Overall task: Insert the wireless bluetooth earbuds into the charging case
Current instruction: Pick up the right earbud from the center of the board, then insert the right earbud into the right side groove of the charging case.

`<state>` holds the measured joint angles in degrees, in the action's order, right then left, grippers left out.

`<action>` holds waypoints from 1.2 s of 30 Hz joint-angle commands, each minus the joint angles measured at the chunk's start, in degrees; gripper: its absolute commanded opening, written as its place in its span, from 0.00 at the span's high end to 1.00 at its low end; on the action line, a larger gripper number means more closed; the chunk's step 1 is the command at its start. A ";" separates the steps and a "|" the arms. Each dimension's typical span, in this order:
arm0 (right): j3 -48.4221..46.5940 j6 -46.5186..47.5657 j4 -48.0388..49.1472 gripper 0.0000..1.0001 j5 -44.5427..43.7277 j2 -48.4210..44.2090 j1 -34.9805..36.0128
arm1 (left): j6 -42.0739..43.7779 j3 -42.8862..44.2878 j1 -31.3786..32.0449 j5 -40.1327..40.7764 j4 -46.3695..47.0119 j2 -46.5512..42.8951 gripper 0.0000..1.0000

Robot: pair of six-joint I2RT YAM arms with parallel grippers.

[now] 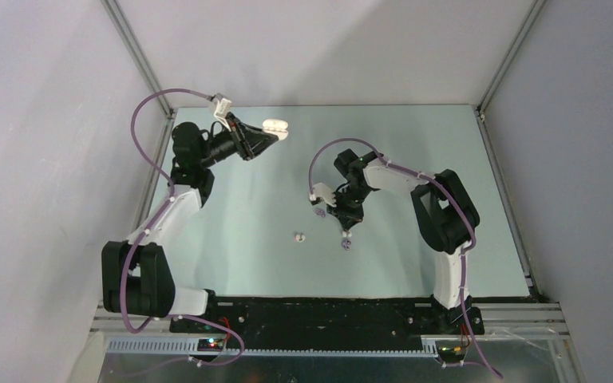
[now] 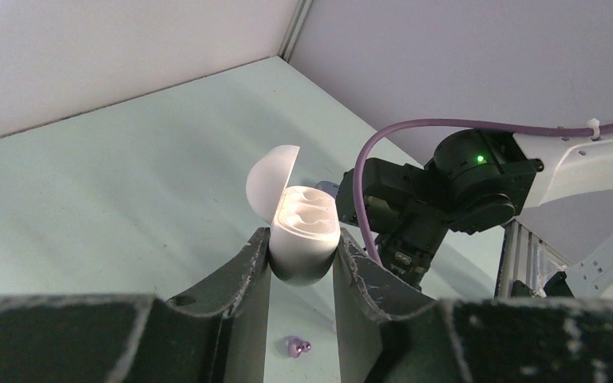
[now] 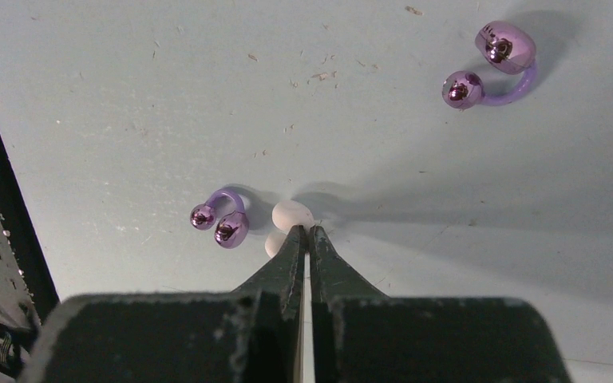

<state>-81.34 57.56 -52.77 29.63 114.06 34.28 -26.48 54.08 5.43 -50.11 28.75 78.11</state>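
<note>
My left gripper [image 2: 303, 257] is shut on a white charging case [image 2: 305, 239], held above the table's far left with its lid [image 2: 271, 179] open and two empty wells showing. In the top view the case [image 1: 275, 129] sticks out of that gripper [image 1: 265, 137]. My right gripper [image 3: 309, 231] points down at the table, shut. A white earbud [image 3: 287, 217] lies against its left fingertip, with nothing visible between the jaws. One purple earbud [image 3: 222, 221] lies just left of it and another [image 3: 495, 64] farther off. A second white earbud [image 1: 299, 237] rests alone on the table.
The right arm [image 2: 447, 191] fills the space behind the case in the left wrist view. A purple earbud [image 2: 297, 346] lies on the table below the case. The table's dark front edge [image 3: 0, 207] runs close on the left of the right wrist view.
</note>
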 commanded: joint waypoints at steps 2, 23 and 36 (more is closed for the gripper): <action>-1.49 -0.66 -3.58 1.00 -1.46 -5.01 -0.49 | 1.52 -0.70 -0.38 -1.19 2.36 -2.40 1.00; -11.59 -4.71 25.15 1.00 -9.76 -28.13 3.07 | 2.22 -1.13 5.97 -8.77 16.07 6.45 1.00; -11.15 -8.03 37.31 1.00 -11.64 -25.50 6.42 | 1.20 -1.64 7.17 -7.81 17.83 6.09 1.00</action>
<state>-89.78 51.59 -20.51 18.24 87.66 40.29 -25.69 52.23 12.16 -57.65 43.66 84.75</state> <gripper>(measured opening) 0.009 0.338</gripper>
